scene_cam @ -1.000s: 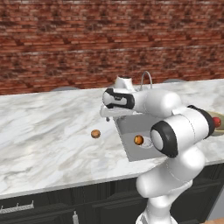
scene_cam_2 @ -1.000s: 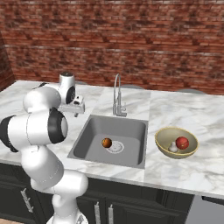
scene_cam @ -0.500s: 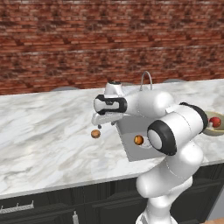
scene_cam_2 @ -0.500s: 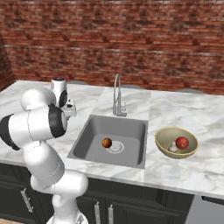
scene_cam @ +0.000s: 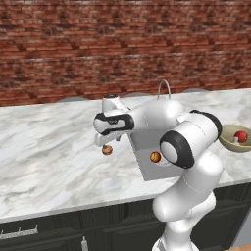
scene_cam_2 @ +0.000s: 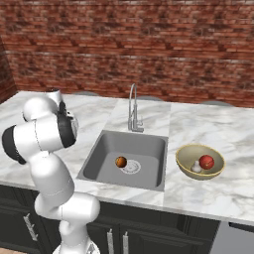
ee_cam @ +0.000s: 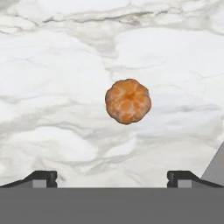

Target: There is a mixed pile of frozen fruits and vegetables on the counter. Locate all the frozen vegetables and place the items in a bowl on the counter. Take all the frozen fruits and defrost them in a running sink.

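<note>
Now the gripper [ee_cam: 112,177] hangs over the small mandarin [ee_cam: 128,101], jaws spread wide and holding nothing. The mandarin lies alone on the counter [scene_cam: 44,147], left of the sink [scene_cam_2: 149,149]. We judge it light, hard while frozen, and round enough to roll or slip. We would take it across its widest middle, fingers [ee_cam: 41,177] on opposite sides, closing gently and squarely.

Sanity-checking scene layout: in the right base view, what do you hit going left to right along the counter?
Robot arm → faucet and sink, with an orange fruit by the drain → bowl holding the pale mushroom, then the red ball.
</note>
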